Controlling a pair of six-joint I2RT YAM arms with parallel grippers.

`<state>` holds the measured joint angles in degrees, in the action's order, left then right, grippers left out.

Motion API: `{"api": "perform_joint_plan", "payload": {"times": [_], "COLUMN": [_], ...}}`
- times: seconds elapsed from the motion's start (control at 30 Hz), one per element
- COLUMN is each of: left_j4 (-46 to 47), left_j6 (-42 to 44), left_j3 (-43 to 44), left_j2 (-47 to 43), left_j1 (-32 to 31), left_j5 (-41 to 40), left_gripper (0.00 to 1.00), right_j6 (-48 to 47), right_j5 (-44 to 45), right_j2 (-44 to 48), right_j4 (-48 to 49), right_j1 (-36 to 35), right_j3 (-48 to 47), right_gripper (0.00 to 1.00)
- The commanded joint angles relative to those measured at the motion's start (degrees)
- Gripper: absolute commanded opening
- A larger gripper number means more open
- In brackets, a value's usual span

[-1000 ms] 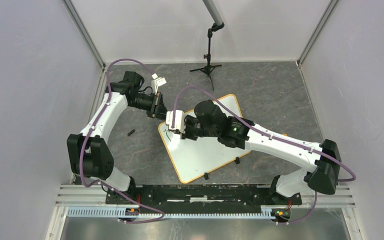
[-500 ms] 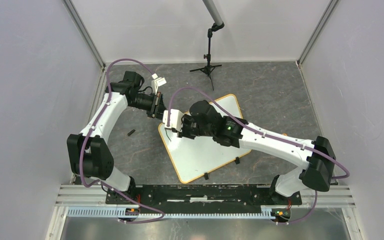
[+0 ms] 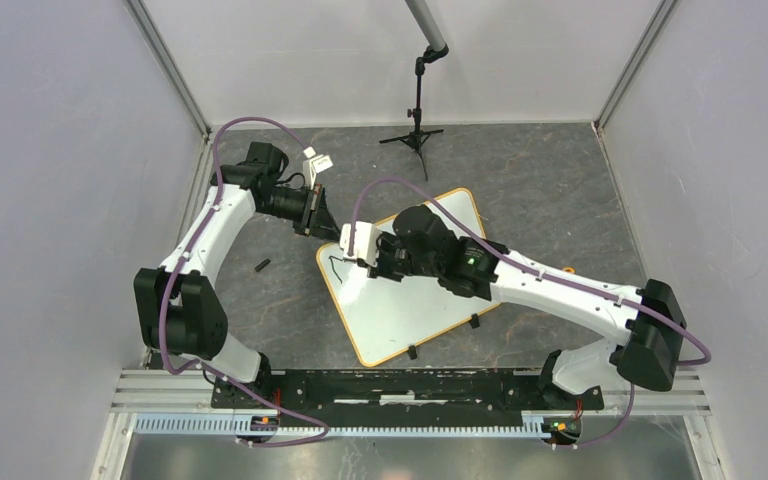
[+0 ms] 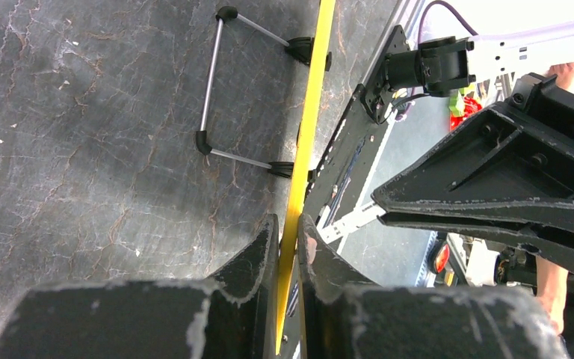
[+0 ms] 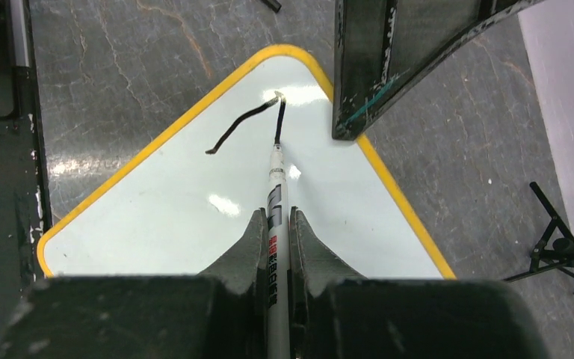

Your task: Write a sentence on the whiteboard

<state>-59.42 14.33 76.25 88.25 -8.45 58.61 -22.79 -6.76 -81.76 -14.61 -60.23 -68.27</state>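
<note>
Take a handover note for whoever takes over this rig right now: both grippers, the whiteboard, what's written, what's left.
The left gripper is shut on the yellow rim of the whiteboard, near a corner.
The right gripper is shut on the marker, its tip on the board by that corner.
The board is tilted up from the table.
Done: the sentence is only two short black strokes, no readable letter.
Left: nearly all the writing.

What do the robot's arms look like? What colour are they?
The left arm and right arm are white tubes with chunky black joints. A purple cable loops along each. The left pincer and right pincer are black, with two scuffed wedge-shaped fingers each.
</note>
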Motion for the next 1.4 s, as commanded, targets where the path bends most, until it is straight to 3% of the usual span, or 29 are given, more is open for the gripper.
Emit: {"api": "perform_joint_plan", "payload": {"times": [0.0,0.67,1.37], "left_j4": [0.57,0.54,0.45], "left_j6": [1.71,1.79,1.88], "left_j3": [1.27,1.38,1.01], "left_j2": [0.04,-0.18,-0.46], "left_j1": [-0.43,-0.44,-0.43], "left_j5": [-0.51,-0.6,-0.51], "left_gripper": [0.02,0.02,0.02], "right_j6": [-0.55,-0.15,-0.31], "right_j5": [2.26,-4.39,-2.1], "right_j2": [2.33,-1.19,3.31], "right_j4": [-1.23,-3.02,-1.83], "right_j1": [0.81,-3.32,0.51], "right_j3": [2.66,1.01,-1.21], "right_gripper": [0.0,0.0,0.0]}}
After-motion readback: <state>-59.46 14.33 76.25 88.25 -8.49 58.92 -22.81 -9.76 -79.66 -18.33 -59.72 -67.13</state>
